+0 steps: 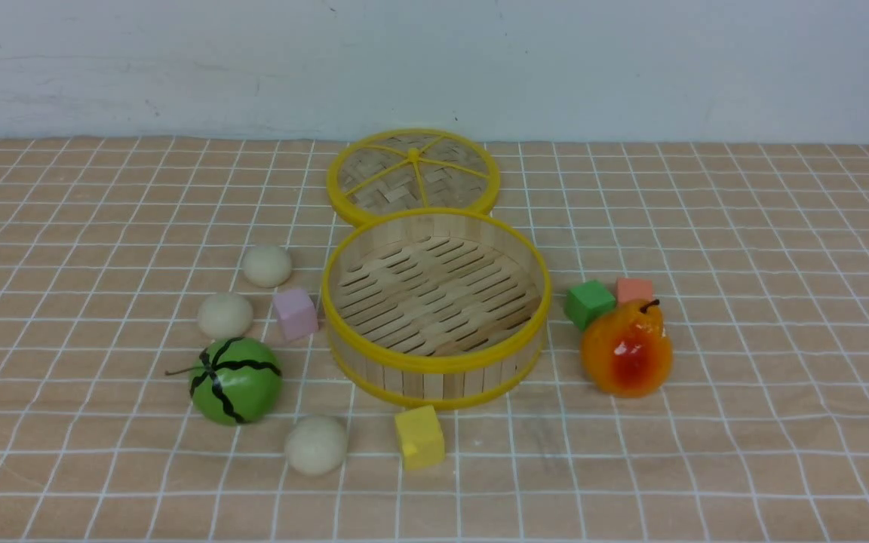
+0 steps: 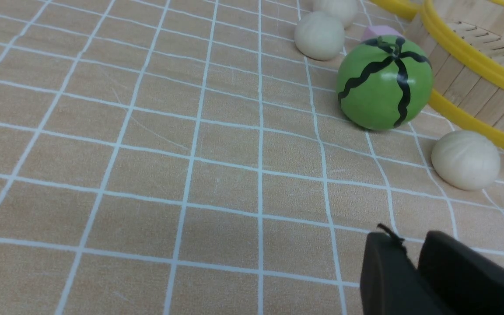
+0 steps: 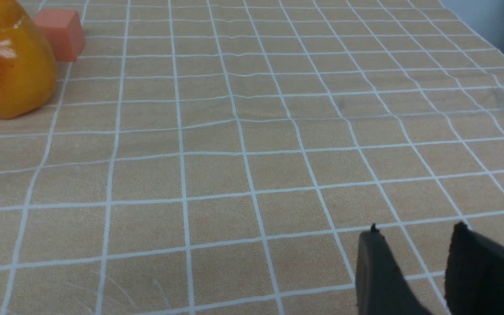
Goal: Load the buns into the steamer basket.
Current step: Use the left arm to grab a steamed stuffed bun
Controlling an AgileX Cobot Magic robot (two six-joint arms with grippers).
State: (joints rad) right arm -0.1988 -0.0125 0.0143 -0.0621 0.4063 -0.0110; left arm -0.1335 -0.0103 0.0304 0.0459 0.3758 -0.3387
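Three cream-white buns lie on the cloth left of the steamer basket (image 1: pixel 434 368): one at the back (image 1: pixel 267 265), one in the middle (image 1: pixel 225 315), one near the front (image 1: pixel 316 445). The basket is a round bamboo tub with yellow rims, and its slatted floor is bare. In the left wrist view my left gripper (image 2: pixel 409 238) hovers over the cloth with its fingers nearly together and nothing between them; the nearest bun (image 2: pixel 465 159) lies a little ahead, beside the basket's wall (image 2: pixel 466 57). My right gripper (image 3: pixel 416 232) stands open over bare cloth. Neither gripper shows in the front view.
A green striped melon (image 1: pixel 236 379) sits between the middle and front buns. A pink cube (image 1: pixel 296 313) and a yellow cube (image 1: pixel 419 437) lie close to the basket. The woven lid (image 1: pixel 413 173) lies behind it. At the right are a green cube (image 1: pixel 589 303), a salmon cube (image 1: pixel 634 289) and a pear (image 1: pixel 627 347).
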